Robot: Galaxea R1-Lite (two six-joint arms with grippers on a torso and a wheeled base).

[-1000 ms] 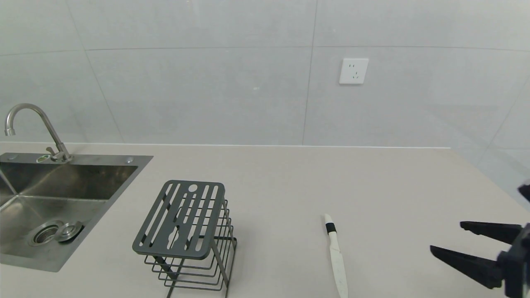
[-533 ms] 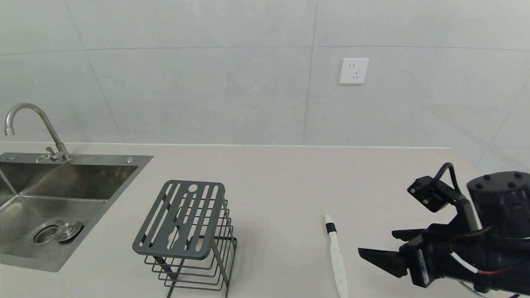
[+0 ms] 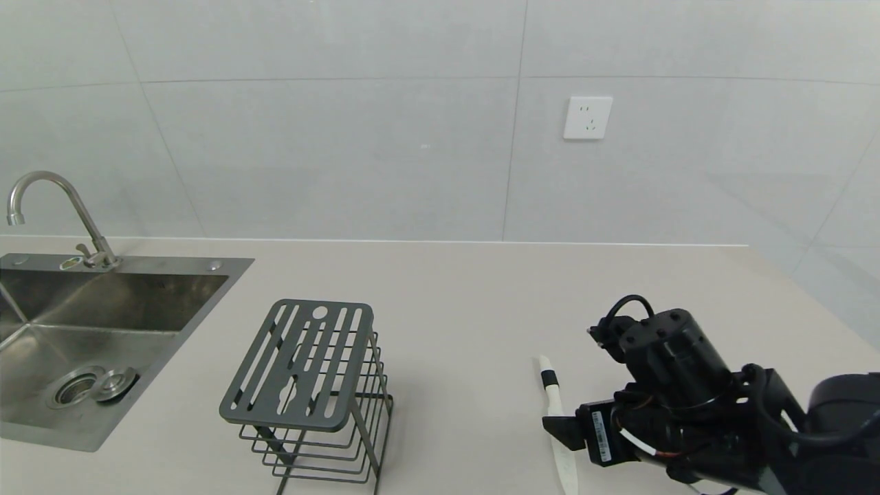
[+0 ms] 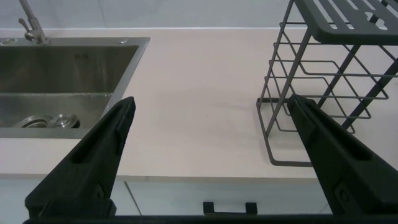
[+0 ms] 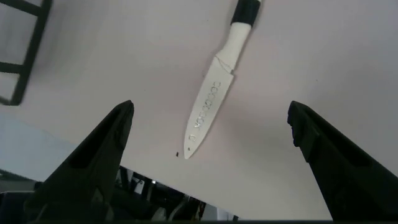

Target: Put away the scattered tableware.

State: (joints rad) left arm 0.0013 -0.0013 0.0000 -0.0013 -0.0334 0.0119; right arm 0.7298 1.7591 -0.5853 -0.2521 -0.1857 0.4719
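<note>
A pale worktop (image 3: 454,302) holds a steel sink (image 3: 124,289) on my left and a dark slotted rack (image 3: 302,357) beside it. My left gripper (image 4: 211,109) hangs near the rack, fingers apart. My right gripper (image 5: 210,113) hovers above a white knife (image 3: 551,392), fingers wide apart. The knife lies flat between them, well right of the rack. I judge this the approach to grasp: next, lower and close on the knife.
</note>
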